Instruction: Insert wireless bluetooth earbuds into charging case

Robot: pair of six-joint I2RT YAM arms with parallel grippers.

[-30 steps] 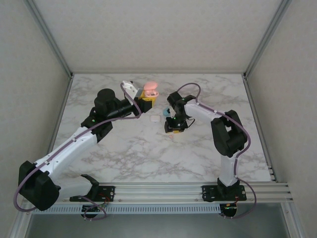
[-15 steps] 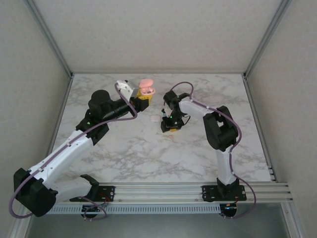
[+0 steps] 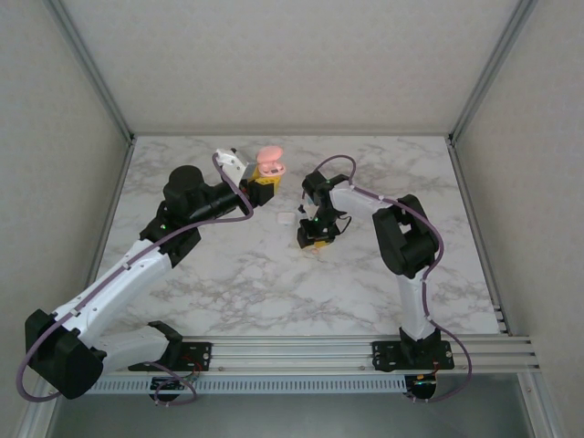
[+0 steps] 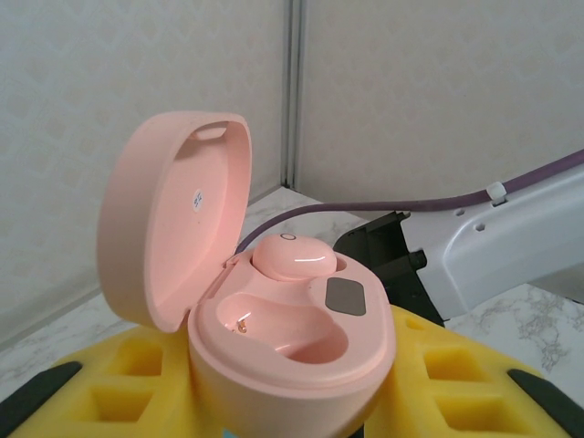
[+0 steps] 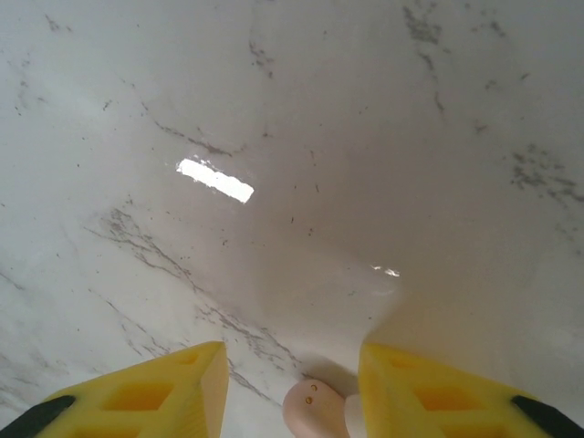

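- We find the left gripper (image 3: 264,181) pinching a pink pebble-shaped plastic charging case (image 4: 292,356) between its yellow fingers (image 4: 109,374).
- The case's hinged lid (image 4: 173,219) stands open. One glossy pink earbud (image 4: 292,258) sits in the far well.
- We note the right gripper (image 5: 292,365) pointing down at the white marble table (image 5: 365,137) with its jaws spread.
- A second pink earbud (image 5: 312,409) lies on the marble between them, unclamped.

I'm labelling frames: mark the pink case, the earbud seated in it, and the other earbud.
pink case (image 4: 292,383): left wrist view, base's front wall.
seated earbud (image 4: 294,257): left wrist view, its domed top.
other earbud (image 5: 310,409): right wrist view, its rounded body.
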